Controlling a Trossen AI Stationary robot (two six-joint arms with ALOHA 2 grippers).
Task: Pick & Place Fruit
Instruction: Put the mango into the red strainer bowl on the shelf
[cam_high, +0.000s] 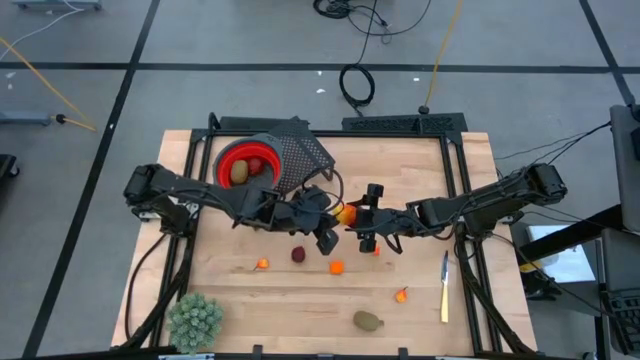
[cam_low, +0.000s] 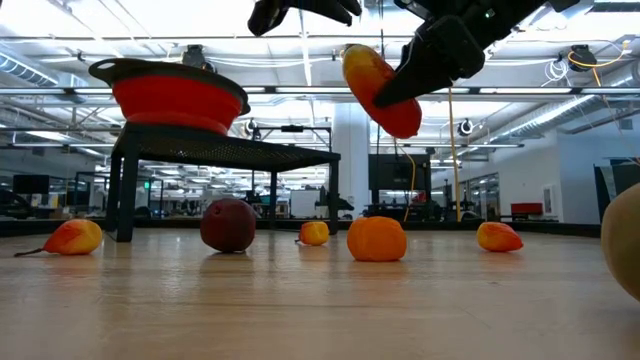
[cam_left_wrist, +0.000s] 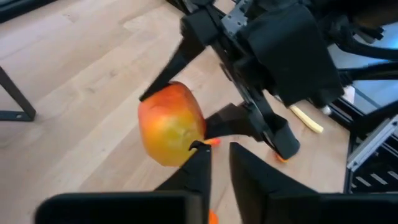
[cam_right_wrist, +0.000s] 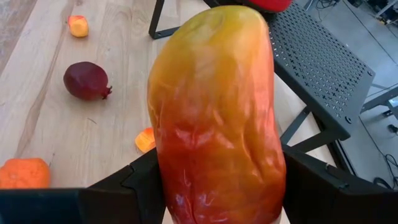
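One long red-orange-yellow fruit, the mango, is held clear of the surface between the two arms, beside the raised black mesh stand that carries the red bowl. It is clamped between the spread fingers of the right tool, which stand wide because the piece is broad; its lower end is gripped so that the upper end is left free. The left tool is brought up just beside that free end with its fingers only narrowly parted and nothing between them, so no second hold is seen. The arrangement is judged to be a hand-over, since the bowl lies on the left arm's side of the mango.

One brownish-green oval already lies in the bowl. On the surface below the mango are left a dark red ball, small orange bits, another green oval and a knife. A spiky plant stands well apart from the bowl.
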